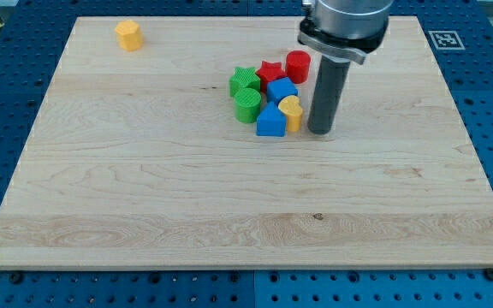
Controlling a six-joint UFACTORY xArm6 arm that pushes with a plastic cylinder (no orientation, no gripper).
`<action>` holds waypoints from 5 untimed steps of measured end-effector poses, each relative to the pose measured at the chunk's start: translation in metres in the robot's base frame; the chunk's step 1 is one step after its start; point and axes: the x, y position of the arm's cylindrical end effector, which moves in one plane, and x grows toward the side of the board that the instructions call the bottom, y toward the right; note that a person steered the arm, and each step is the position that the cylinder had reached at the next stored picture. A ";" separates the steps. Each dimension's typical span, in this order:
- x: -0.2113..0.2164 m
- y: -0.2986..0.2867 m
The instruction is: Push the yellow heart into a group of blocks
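Observation:
The yellow heart (292, 111) sits at the right edge of a cluster near the board's upper middle, touching a blue block (270, 121) and another blue block (282, 89). The cluster also holds a green star (244, 80), a green cylinder (247, 104), a red star (270, 72) and a red cylinder (298, 66). My tip (319, 130) rests on the board just right of the yellow heart, very close to it or touching it.
A yellow hexagonal block (129, 35) stands alone near the board's top left. The wooden board (144, 197) lies on a blue perforated table. A marker tag (443, 38) is at the view's top right.

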 end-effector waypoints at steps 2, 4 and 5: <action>0.006 -0.044; 0.038 -0.065; 0.017 -0.058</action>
